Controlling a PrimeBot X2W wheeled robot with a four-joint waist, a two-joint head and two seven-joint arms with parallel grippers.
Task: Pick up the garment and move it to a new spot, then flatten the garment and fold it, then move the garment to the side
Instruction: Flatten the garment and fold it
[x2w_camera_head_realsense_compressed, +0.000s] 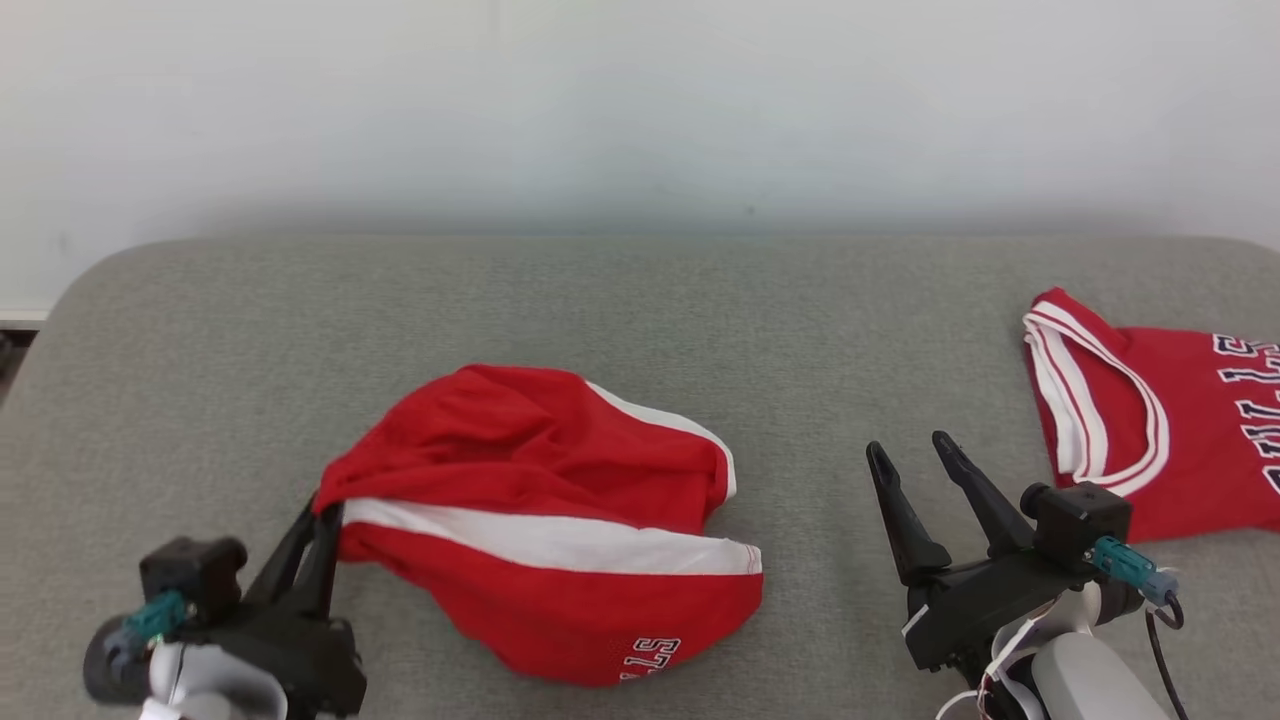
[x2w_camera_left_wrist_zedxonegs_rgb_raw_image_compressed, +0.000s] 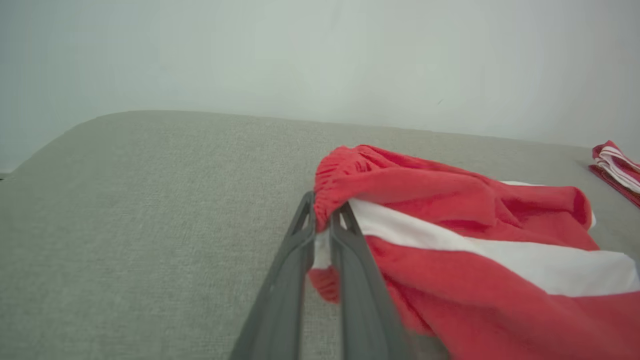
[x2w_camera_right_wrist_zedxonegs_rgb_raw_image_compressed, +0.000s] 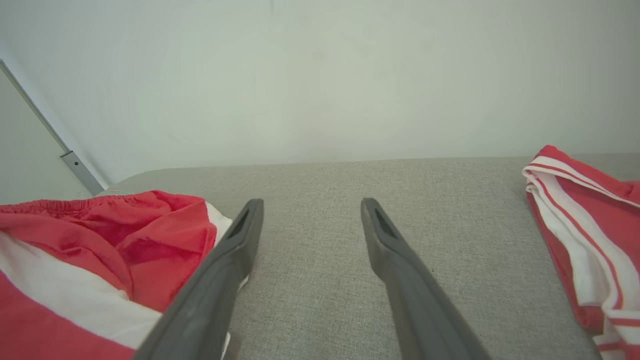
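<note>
The garment (x2w_camera_head_realsense_compressed: 540, 520) is seen as red mesh-like cloth, crumpled into a loose rounded heap, apparently a pair of sports shorts. A broad white stripe (x2w_camera_head_realsense_compressed: 540, 540) is run across its front from the left edge to the right, and a second white band is shown along the upper right fold. Dark and white lettering (x2w_camera_head_realsense_compressed: 650, 658) is partly shown at the near lower edge; it cannot be read in full. A gathered elastic waistband (x2w_camera_left_wrist_zedxonegs_rgb_raw_image_compressed: 340, 170) is seen at the left end in the left wrist view.

The garment is laid on a grey fabric-covered surface (x2w_camera_head_realsense_compressed: 600, 300), left of centre and toward the near edge, with a pale wall (x2w_camera_head_realsense_compressed: 640, 100) behind.

The left gripper (x2w_camera_head_realsense_compressed: 325, 510) is closed tight on the garment's left end, with waistband cloth pinched between the two fingers (x2w_camera_left_wrist_zedxonegs_rgb_raw_image_compressed: 300, 240). That end is drawn up slightly; the rest is left lying on the surface.

The right gripper (x2w_camera_head_realsense_compressed: 908, 446) is held wide open with nothing in it, over bare grey fabric just right of the garment (x2w_camera_right_wrist_zedxonegs_rgb_raw_image_compressed: 100, 250), apart from it in the head view.

A second red item, a jersey (x2w_camera_head_realsense_compressed: 1150, 420) with white-and-red trim and dark lettering, is laid flat at the far right, well apart from the garment.
</note>
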